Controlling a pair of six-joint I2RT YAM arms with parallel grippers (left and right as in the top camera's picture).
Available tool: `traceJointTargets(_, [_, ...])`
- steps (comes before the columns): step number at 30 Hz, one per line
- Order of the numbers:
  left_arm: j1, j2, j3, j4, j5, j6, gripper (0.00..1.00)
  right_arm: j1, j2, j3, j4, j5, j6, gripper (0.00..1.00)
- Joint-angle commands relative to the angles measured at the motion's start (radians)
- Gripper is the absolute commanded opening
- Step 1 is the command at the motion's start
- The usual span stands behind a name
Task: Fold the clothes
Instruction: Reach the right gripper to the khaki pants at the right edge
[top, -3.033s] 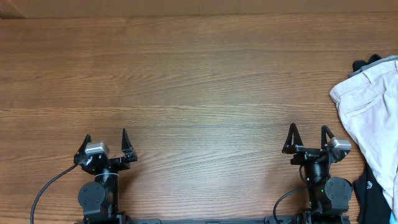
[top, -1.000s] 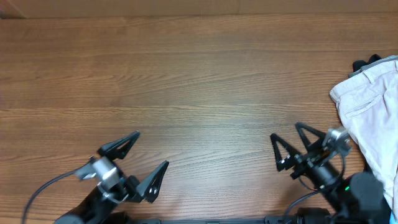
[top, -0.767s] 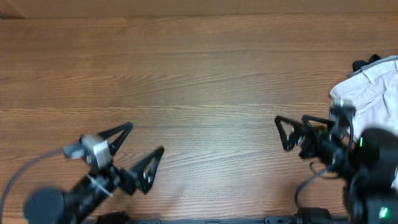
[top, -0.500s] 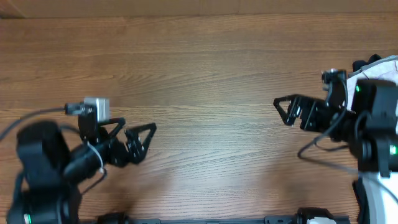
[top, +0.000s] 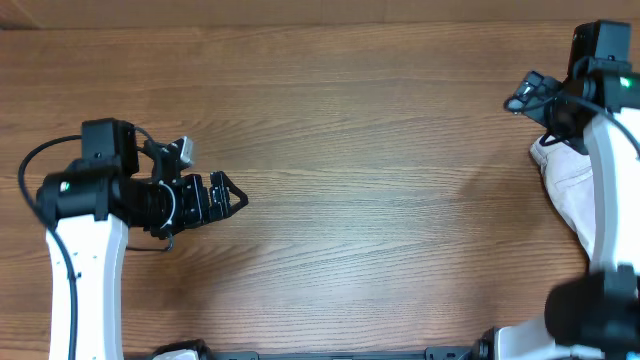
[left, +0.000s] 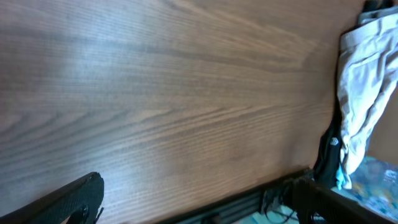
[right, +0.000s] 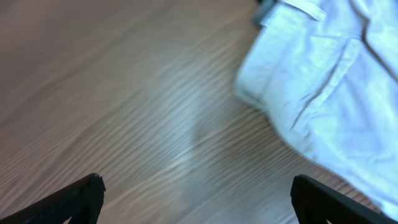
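The cream shorts (top: 562, 180) are lying crumpled at the right edge of the table (top: 350, 120), their pocket seam showing clearest from the right wrist. The left wrist view is catching a black garment (left: 328, 155) beside them. The left gripper (top: 215, 197) and right gripper (top: 528, 92) are gaping wide, holding nothing.

Bright, even light; both wrist views soft.
Overhead: surface (top: 350, 150) grain crisp, shadows faint and diffuse, no hard glare. Left wrist view: pale sheen across the surface, grain slightly blurred. Right wrist view: smeared throughout, grain streaked, shorts (right: 336, 81) washed to a cool bluish white, right fingers (right: 71, 200) dark and featureless.
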Motion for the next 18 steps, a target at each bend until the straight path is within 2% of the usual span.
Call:
traceJointTargets(1, [0.005, 0.037, 0.020, 0.000, -0.008, 0.037, 1.00, -0.046, 0.095, 0.027, 0.010, 0.061, 0.033, 1.00])
traceJointTargets(5, [0.005, 0.045, 0.020, 0.032, 0.017, 0.042, 1.00, -0.068, 0.186, 0.027, 0.039, 0.074, 0.033, 1.00])
traceJointTargets(9, [0.000, 0.012, 0.020, 0.085, 0.288, 0.151, 1.00, -0.087, 0.278, 0.027, 0.105, 0.071, 0.032, 1.00])
traceJointTargets(11, [-0.006, -0.024, 0.021, 0.135, 0.360, 0.165, 1.00, -0.089, 0.319, 0.027, 0.098, 0.061, 0.032, 1.00])
traceJointTargets(18, [-0.010, -0.150, 0.021, 0.190, 0.362, 0.157, 1.00, -0.092, 0.378, 0.027, 0.099, 0.100, 0.033, 1.00])
